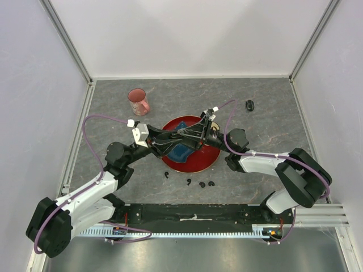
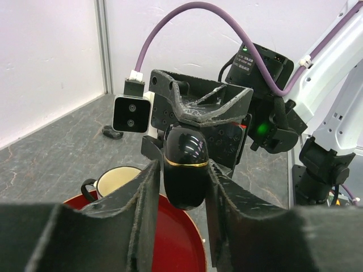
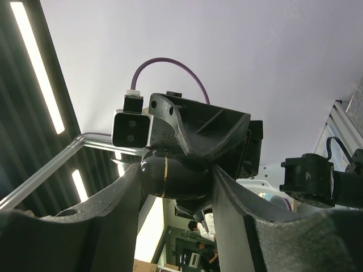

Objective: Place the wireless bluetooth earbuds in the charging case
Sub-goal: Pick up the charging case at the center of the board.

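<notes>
Over the red plate (image 1: 205,162) at the middle of the table (image 1: 272,127), we see two grippers meet nose to nose. The left gripper (image 2: 182,184) pinches the black charging case by its narrow sides and the right gripper (image 3: 176,184) by its two ends — in our judgement, to pass it from the left gripper to the right. Only the top view shows the four earbuds (image 1: 202,184), lying loose on the table at the plate's six o'clock. The wrist views show the double grip.
</notes>
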Tool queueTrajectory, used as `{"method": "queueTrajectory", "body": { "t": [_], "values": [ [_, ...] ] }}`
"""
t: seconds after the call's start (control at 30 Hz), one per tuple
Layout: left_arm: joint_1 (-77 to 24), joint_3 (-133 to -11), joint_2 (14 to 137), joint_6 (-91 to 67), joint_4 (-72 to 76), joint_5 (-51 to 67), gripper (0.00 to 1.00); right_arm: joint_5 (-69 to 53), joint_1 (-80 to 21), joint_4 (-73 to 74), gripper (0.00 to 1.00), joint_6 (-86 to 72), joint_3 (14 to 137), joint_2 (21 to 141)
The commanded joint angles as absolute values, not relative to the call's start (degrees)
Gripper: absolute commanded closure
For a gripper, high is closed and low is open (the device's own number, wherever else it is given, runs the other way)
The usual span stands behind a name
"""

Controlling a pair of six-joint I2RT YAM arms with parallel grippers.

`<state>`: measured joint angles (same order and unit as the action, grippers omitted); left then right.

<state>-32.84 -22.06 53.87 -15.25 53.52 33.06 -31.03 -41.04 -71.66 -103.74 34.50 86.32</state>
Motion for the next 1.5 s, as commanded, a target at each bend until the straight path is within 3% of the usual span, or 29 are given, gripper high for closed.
{"method": "queueTrajectory", "body": {
  "t": [0.0,0.1,0.17,0.4,1.13,1.23,1.37,1.47],
  "values": [
    [-33.40,-23.82,54.49,-15.64,55.37,31.82,0.64,-30.06,-41.13,-79.89,0.74,-104.33,34.37,86.31],
    [-33.57,-23.82,54.93,-15.91,55.81,31.55,0.78,-30.06,-41.13,-79.37,0.74,-104.24,34.19,86.40],
    [-33.66,-23.73,55.11,-16.43,56.77,31.46,0.80,-30.15,-41.13,-78.40,0.74,-103.98,34.10,86.40],
    [-34.01,-23.99,55.63,-16.61,56.87,31.55,0.62,-29.79,-41.22,-76.90,0.74,-103.36,33.75,86.05],
    [-34.63,-23.82,55.11,-16.17,57.22,30.67,0.57,-29.18,-41.22,-77.08,0.74,-103.45,33.13,86.05],
    [-34.72,-23.73,55.20,-16.17,57.22,30.67,0.63,-29.27,-41.22,-77.17,0.74,-103.45,33.40,86.04],
    [-34.80,-23.82,55.37,-16.26,57.22,30.67,0.83,-29.36,-41.22,-76.82,0.74,-103.45,33.31,86.13],
    [-34.89,-23.91,55.37,-16.08,57.22,30.76,0.91,-29.44,-41.22,-75.94,0.74,-103.19,33.05,86.22]
  ]
}}
